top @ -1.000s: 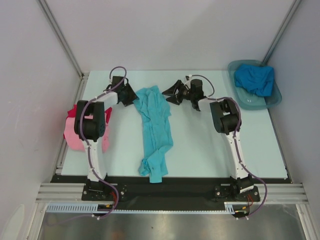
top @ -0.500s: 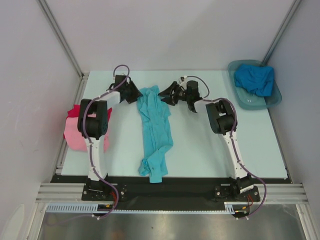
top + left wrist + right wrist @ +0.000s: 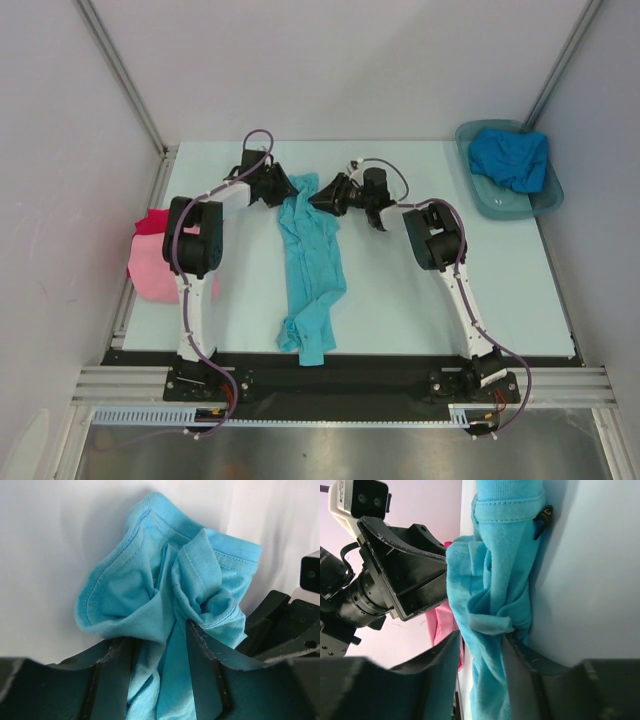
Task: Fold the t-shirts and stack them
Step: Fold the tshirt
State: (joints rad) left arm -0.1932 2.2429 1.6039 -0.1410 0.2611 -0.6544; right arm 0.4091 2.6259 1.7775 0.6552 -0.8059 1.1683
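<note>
Left tool (image 3: 156,636) is part open around turquoise t-shirt (image 3: 312,255); right tool (image 3: 481,637) is closing on it.

The pale table (image 3: 420,290) bears a turquoise shirt (image 3: 312,270), pink shirt (image 3: 150,272) and red shirt (image 3: 150,221) left, grey tub (image 3: 505,206) far-right.

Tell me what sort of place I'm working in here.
Likely a lab robot test cell, not a laundry: bare white walls, pale table, arms bolted to its near rail, turquoise t-shirt laid out, grey tub holding a blue t-shirt.

Bright even light, soft shadows, sharp overhead, blurry wrist-view foregrounds
</note>
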